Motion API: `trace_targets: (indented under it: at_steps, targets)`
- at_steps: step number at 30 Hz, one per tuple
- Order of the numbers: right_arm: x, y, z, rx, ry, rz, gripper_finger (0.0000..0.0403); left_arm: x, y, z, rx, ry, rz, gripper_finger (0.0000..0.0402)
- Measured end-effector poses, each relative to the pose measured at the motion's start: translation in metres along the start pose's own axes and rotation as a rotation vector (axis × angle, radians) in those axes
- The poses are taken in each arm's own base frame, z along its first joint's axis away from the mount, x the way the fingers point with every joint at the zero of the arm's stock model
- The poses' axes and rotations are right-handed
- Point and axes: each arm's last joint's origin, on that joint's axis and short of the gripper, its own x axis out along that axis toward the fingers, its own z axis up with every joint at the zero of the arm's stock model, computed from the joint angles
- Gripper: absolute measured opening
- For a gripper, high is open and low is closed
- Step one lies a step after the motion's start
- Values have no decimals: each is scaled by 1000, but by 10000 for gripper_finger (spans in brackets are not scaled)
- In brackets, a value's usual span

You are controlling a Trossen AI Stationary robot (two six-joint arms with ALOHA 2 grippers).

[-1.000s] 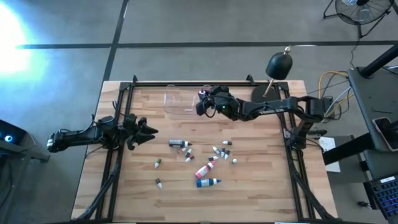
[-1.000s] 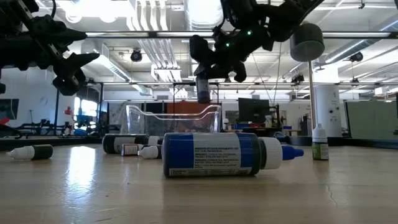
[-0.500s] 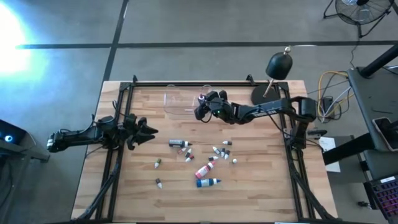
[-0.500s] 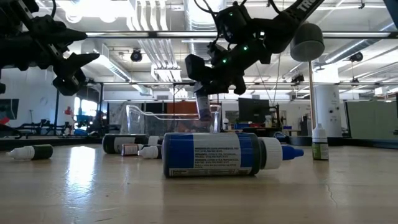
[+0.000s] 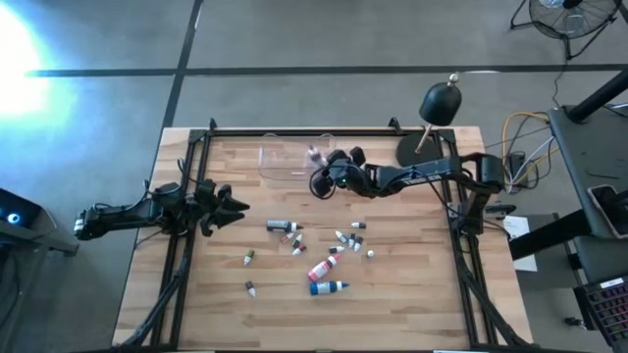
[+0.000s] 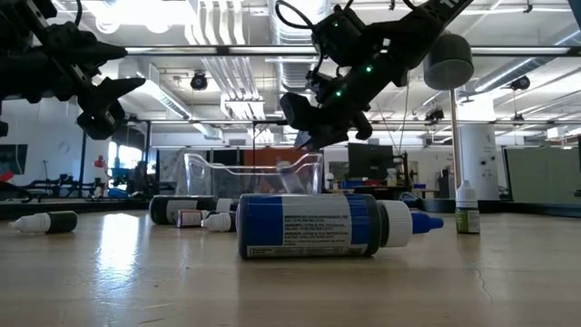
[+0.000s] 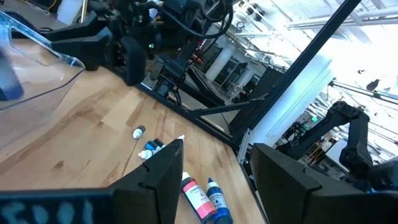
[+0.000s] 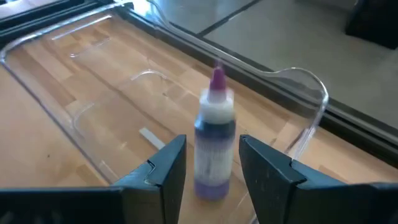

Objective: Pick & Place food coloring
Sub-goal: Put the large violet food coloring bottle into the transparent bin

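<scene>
At the bench's (image 5: 412,294) left edge, well to the left of the clear tub (image 5: 285,157), the left end effector (image 5: 234,208) waits above the wood with its fingers apart and nothing between them. Right of it and in front of the tub, the loose food coloring bottles (image 5: 319,257) lie scattered mid-bench, the large blue bottle (image 6: 313,225) on its side nearest the front edge. Inside the tub, near its right end, a purple bottle (image 8: 212,144) stands upright on the tub floor. The right end effector (image 5: 324,179) hangs just above that end of the tub, its fingers (image 8: 166,165) spread to either side of the purple bottle and not clamped on it.
</scene>
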Motion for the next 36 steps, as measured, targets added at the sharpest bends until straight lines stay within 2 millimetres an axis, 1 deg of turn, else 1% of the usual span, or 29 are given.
trace_targets:
  at_steps: [7,9,10,11,13,15,17,19,20,23,26,28,31,36]
  targets:
    - [-7,-1,7,-3,-12,10,148,0,0,0,0,1,-1,163]
    - [-13,-2,12,-7,8,55,148,0,0,0,0,1,-1,163]
    - [-15,-3,18,-7,34,103,148,0,0,0,0,1,0,163]
    - [-15,-5,28,5,68,175,147,0,0,0,0,0,-1,163]
    - [-11,-12,48,26,183,275,146,0,0,0,0,1,0,163]
    - [0,-18,68,1,257,295,148,0,0,0,0,1,0,163]
    - [14,-21,83,-72,318,267,152,0,0,0,0,2,1,163]
    - [29,-19,100,-111,353,302,157,0,0,0,-1,3,2,163]
    - [36,-17,105,-122,390,326,160,0,0,0,-1,4,2,163]
    - [60,-10,107,-150,524,366,168,0,0,0,-1,6,4,163]
    - [84,-4,100,-201,613,351,176,1,1,-1,-2,9,6,163]
    - [96,2,101,-222,602,352,179,1,1,-1,-2,9,6,163]
    - [110,6,105,-237,573,305,180,1,1,-1,-2,9,6,163]
    - [137,-3,100,-224,601,253,180,1,1,-1,-2,10,6,163]
